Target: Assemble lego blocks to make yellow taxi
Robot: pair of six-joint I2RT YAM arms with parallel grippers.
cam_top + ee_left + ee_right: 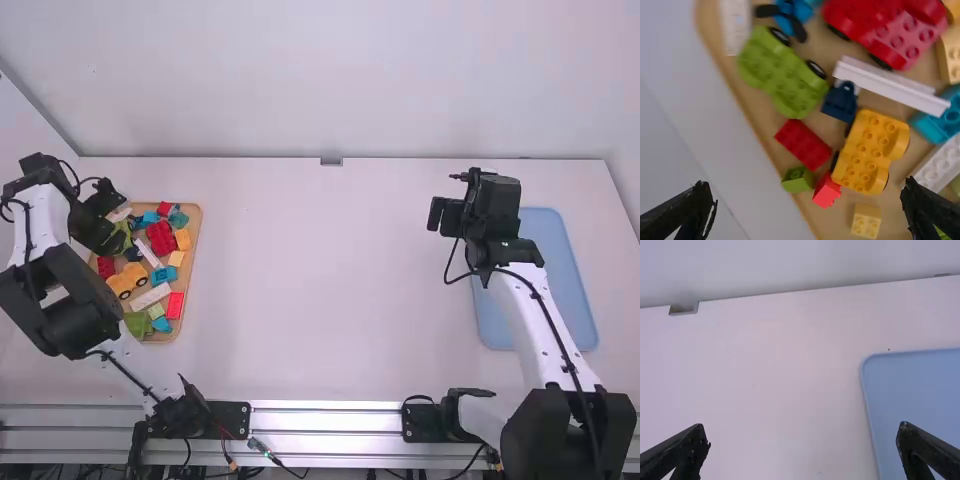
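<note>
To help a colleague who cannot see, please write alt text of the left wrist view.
Open pincer above a tan tray of toy bricks, with a yellow wheeled base lying between its fingers and the dark blue piece. Also on the tray: a green wheeled base and a larger red one.

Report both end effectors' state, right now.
Left end effector: open, holding nothing, over the wooden tray.
Right end effector: open, holding nothing, near the blue tray.
</note>
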